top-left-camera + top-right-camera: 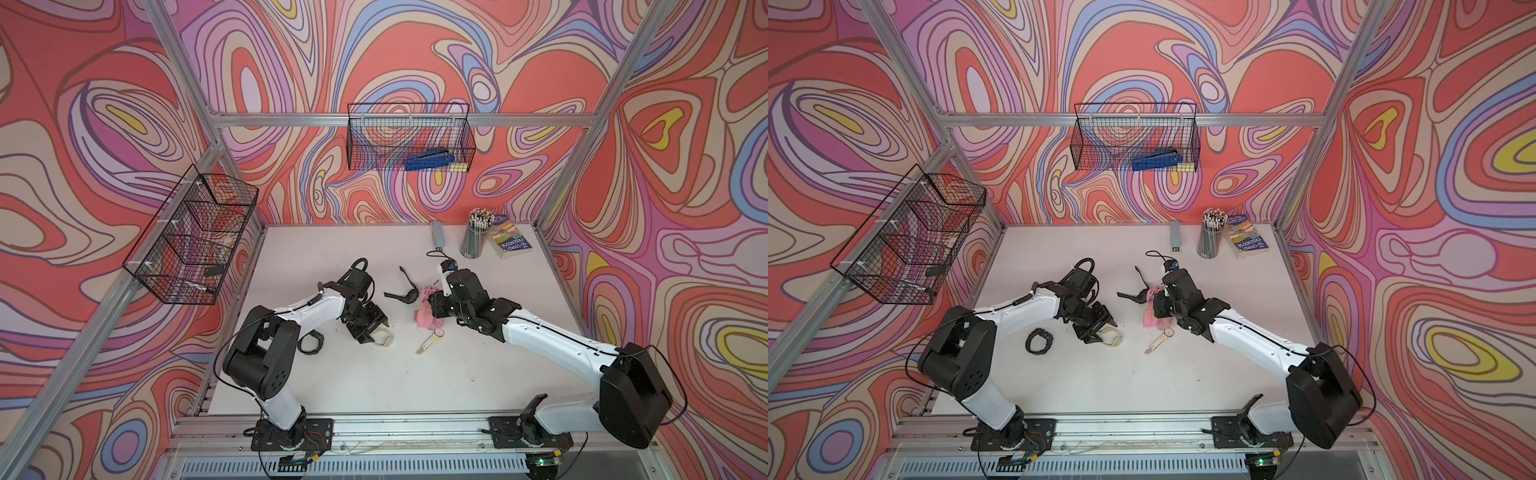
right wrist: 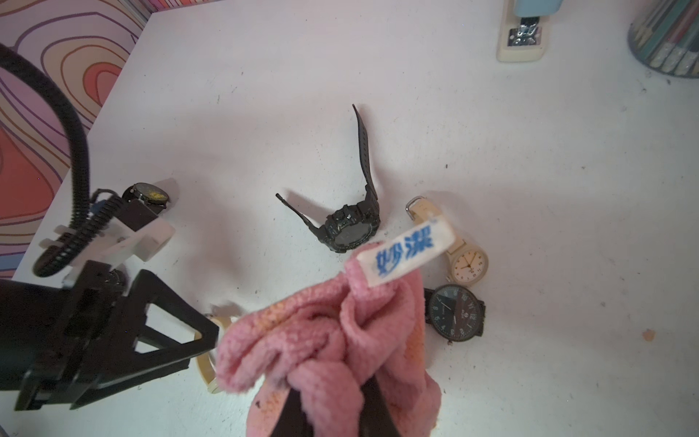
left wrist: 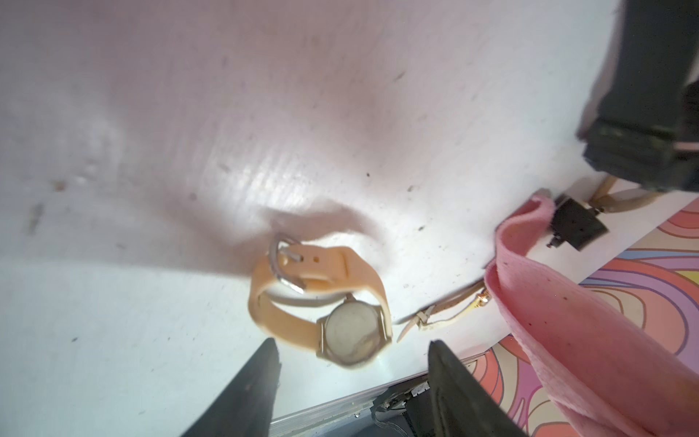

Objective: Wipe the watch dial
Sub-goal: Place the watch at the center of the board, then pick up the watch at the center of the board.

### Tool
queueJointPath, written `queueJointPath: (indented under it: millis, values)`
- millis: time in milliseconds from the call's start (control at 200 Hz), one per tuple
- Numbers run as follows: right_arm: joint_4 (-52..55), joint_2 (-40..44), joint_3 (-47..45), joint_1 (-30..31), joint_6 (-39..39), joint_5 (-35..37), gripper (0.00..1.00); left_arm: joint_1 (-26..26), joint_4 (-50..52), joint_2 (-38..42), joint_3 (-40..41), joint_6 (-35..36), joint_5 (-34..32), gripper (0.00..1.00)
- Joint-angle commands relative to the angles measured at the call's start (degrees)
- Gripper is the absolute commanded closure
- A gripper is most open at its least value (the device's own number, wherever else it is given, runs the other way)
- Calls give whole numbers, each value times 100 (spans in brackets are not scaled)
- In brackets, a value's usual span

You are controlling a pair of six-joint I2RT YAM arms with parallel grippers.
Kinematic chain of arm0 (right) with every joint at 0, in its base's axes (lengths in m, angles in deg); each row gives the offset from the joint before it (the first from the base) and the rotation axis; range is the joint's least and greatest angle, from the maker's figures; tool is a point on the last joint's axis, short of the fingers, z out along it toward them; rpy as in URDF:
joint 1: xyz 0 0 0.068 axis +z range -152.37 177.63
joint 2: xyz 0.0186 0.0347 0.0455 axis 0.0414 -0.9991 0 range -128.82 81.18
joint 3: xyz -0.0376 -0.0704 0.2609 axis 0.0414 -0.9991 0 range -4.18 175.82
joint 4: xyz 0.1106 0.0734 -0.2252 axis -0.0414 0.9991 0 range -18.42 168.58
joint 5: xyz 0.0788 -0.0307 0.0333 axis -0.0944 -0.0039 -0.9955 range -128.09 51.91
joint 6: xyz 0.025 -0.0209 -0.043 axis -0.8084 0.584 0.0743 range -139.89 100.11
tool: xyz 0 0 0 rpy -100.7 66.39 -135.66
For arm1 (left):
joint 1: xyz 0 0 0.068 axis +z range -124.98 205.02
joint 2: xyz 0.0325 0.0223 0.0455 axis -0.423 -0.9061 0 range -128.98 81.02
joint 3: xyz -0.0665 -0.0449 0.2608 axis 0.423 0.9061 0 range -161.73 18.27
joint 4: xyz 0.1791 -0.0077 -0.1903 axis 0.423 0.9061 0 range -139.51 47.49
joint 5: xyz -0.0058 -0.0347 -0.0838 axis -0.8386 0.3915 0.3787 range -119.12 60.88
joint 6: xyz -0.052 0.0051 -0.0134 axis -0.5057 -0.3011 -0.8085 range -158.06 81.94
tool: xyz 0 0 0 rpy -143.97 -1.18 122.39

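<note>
Watch (image 3: 351, 333): sits on white table (image 3: 151, 189), peach strap buckled, just off the tips of left gripper (image 3: 352, 342); jaws parted, holding nothing. Right gripper (image 2: 333, 408): clamped on bunched pink cloth (image 2: 321, 340), right of the watch.

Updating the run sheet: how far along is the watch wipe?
Done: right tool is shut on the cloth. In hand: left tool is open by the tan watch, which lies ungripped on the table. Left: the cloth is apart from its dial, which looks cloudy, so the wipe seems outstanding.
</note>
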Motion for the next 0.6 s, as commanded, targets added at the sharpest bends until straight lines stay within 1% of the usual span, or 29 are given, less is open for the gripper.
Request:
queueJointPath:
  millis: [0,120,310,461,591]
  values:
    - [-196,13,-16,14,20,-78,96,258,658,380,-112,260,-414,33]
    - [-243,-81,30,12,-7,-182,96,752,967,718,-75,442,-541,32]
    - [-363,-334,164,13,-46,-426,96,1957,1148,964,13,604,-443,31]
    - [-393,-529,291,13,-48,-542,96,2626,1270,701,-242,697,-419,30]
    - [-391,-653,374,12,-57,-580,96,2982,1302,271,-610,730,-404,30]
